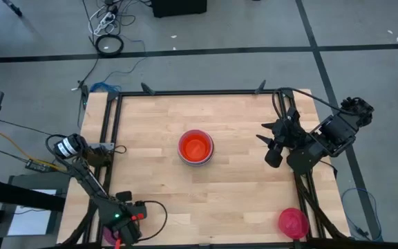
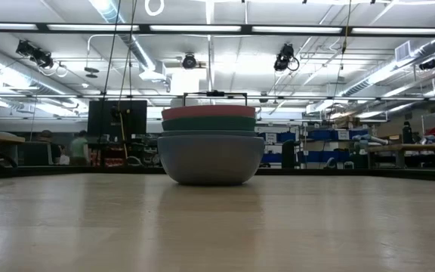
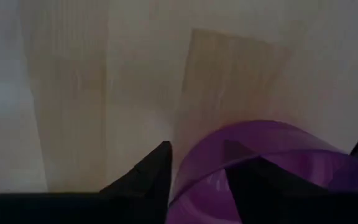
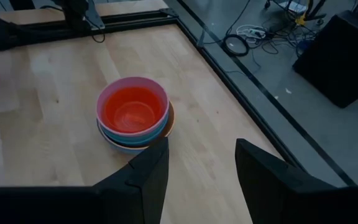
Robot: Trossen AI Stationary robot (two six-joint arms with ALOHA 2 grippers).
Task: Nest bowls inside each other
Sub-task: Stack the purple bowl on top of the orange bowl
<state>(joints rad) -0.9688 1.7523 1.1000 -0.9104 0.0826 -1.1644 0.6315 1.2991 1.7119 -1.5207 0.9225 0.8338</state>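
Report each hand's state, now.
Left hand: fingers straddle the purple bowl's rim; a firm grip cannot be told.
Right hand: open, empty, at the table's right side.

A pale wooden worktop (image 1: 240,200) is sitting in a black metal frame (image 1: 199,92). Cables (image 1: 108,31) are lying coiled on the grey floor (image 1: 40,28) beyond it. Ceiling lights (image 2: 293,29) are glowing over the room, where a person (image 2: 76,147) is standing far off.

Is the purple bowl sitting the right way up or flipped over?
Right way up. The left wrist view shows the purple bowl with its open rim facing the camera and one end effector finger reaching inside it.
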